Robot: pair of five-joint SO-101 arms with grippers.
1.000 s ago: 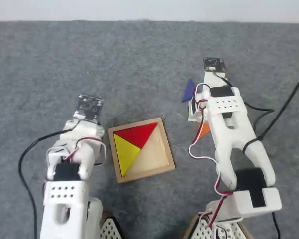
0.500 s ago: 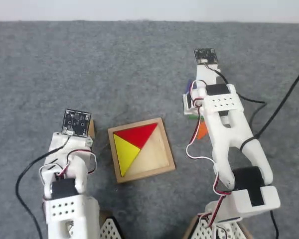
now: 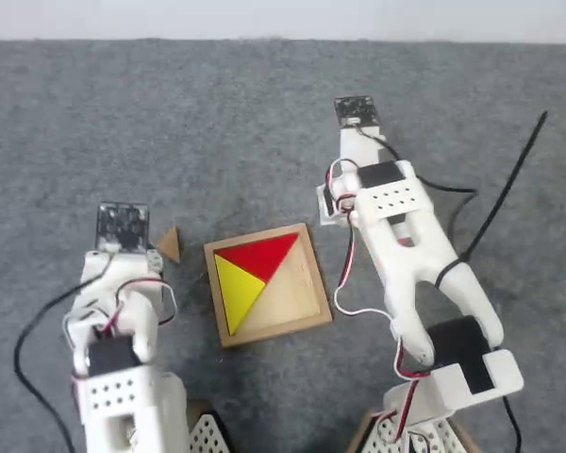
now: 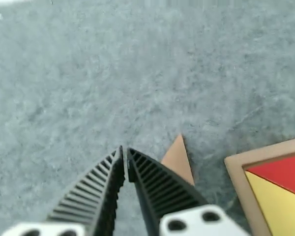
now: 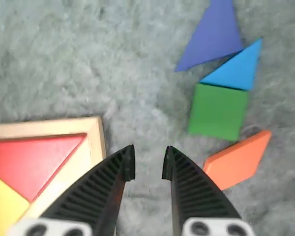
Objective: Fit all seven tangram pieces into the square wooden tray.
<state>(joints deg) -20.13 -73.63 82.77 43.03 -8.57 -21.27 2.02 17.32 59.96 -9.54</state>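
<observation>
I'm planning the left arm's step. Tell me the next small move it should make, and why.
Probably open the left claw and shift it sideways over the tan triangle. The claw is shut and empty. The triangle lies flat on the carpet right beside it, outside the tray. The tray holds a red piece and a yellow piece, with bare wood still free.

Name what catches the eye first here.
The tray between the two arms holds a red triangle and a yellow triangle, with the rest of its floor bare. Near the open right gripper, a dark blue triangle, light blue triangle, green square and orange parallelogram lie clustered. A tan triangle lies beside the shut left gripper.
</observation>
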